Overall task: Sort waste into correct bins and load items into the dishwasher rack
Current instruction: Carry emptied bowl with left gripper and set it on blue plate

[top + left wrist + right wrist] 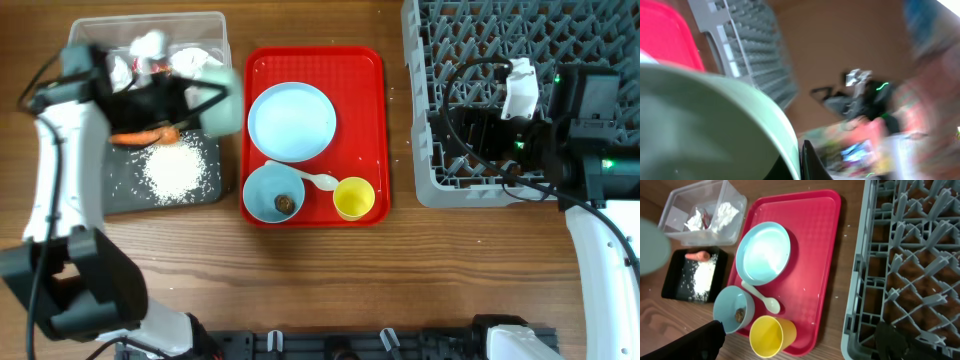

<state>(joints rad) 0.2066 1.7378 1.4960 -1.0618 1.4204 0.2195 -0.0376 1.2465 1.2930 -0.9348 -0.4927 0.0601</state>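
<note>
Left claw (195, 100) is clamped on the rim of a pale blue bowl (218, 97). That bowl sits just ahead of the fingers, smeared by motion, so I cannot read its tilt. Directly below the claw lies the black tray (120, 185), with rice (176, 170) heaped in it and the carrot (145, 133) at its edge. Beyond the claw is the clear tub (190, 17).

By my reading the tipping-out step is nearly done and this bowl is due for the red tray. That calls for a short carry away from the claw's present spot, to the back of the red tray (370, 100), behind the plate (763, 252).

Right claw (800, 340) is spread wide with nothing between its fingers, and it hangs over the rack's near corner.

The right wrist view gives what the overhead only hints at — a brown lump (740, 313) in the second bowl (732, 311), with the napkin (727, 212) and red wrapper (704, 216) in the tub. The left wrist view is blurred but shows the held bowl's wall hard against one dark finger (810, 160).
</note>
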